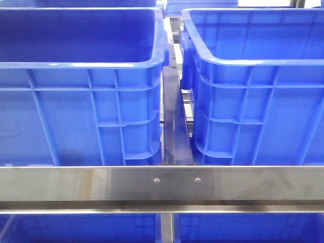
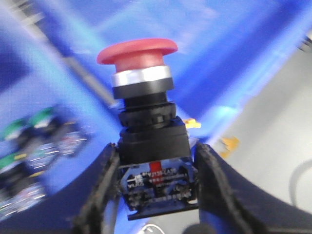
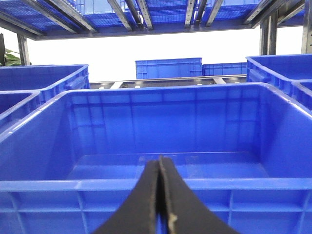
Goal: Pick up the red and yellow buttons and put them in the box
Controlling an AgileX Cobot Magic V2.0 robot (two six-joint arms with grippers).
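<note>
Gripping a red push-button (image 2: 139,56) by its black-and-blue switch body, the left gripper (image 2: 158,195) has one dark finger (image 2: 102,190) on each flank of the body, both pressing in. The mushroom cap stands above the fingers, with a silver collar and a black neck beneath it. The backdrop in the left wrist view is motion-blurred: blue crate wall, a pale grey surface, and a blurred heap of other switch parts (image 2: 34,146) with green caps off to one side of the button; I cannot count them. Two small yellow bits (image 2: 229,144) show beside the held button's body, too blurred to identify. No clear yellow button can be made out.

The right gripper (image 3: 160,204) has its two fingers pressed together, nothing between them. It hangs just outside the near rim of a blue crate (image 3: 156,184); the crate's floor past that rim is open and bare.

Front view: two large blue crates, side by side behind a steel rail (image 1: 162,183). The left crate (image 1: 76,126) has a darker interior; the right crate (image 1: 263,121) has lighter walls. A narrow gap with a dark strip (image 1: 176,131) separates them. Neither arm is visible here.

More blue crates (image 3: 168,68) stand beyond the near crate in the right wrist view, at least four.
</note>
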